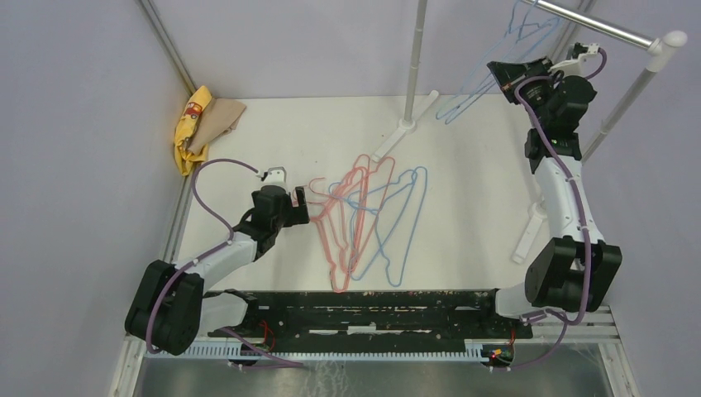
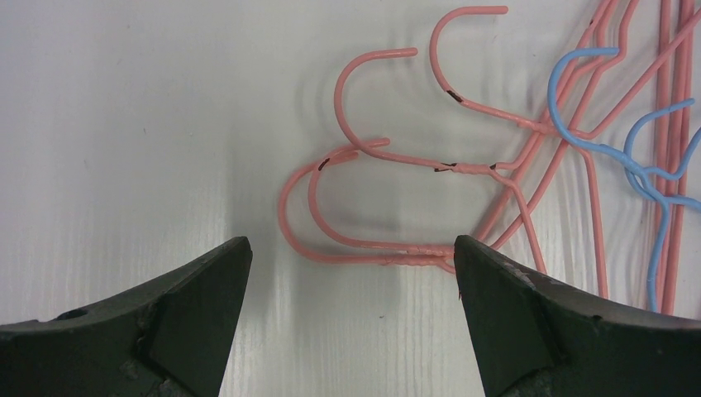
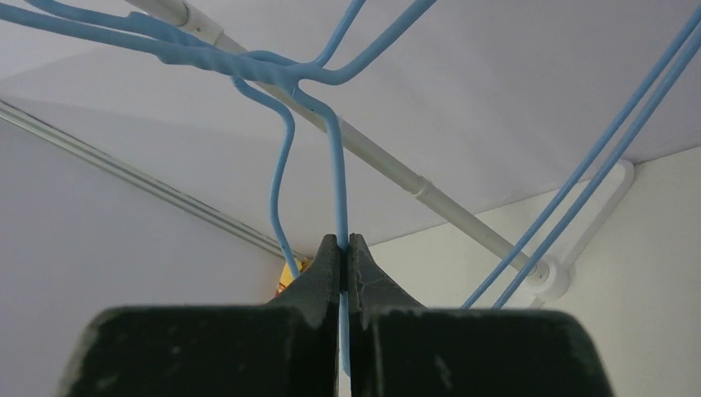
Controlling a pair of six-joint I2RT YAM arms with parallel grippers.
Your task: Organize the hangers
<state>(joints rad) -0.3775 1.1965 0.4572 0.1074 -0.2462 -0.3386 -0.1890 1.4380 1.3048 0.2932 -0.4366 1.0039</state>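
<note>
Right gripper (image 3: 343, 241) pinches one thin wire of a blue hanger (image 3: 215, 60), so it could swivel and slip at the rail (image 1: 595, 25). Left gripper (image 2: 351, 245), wide open over tangled pink hangers (image 2: 413, 260), might snag two.

Bright, even light — soft shadows beside the hangers (image 2: 467, 169), faint sheen on the table (image 2: 124, 124) (3 sharp views).

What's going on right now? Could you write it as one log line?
left gripper: open, facing pink wire hanger hooks | right gripper: shut on light blue wire hanger near silver rack rail
</note>
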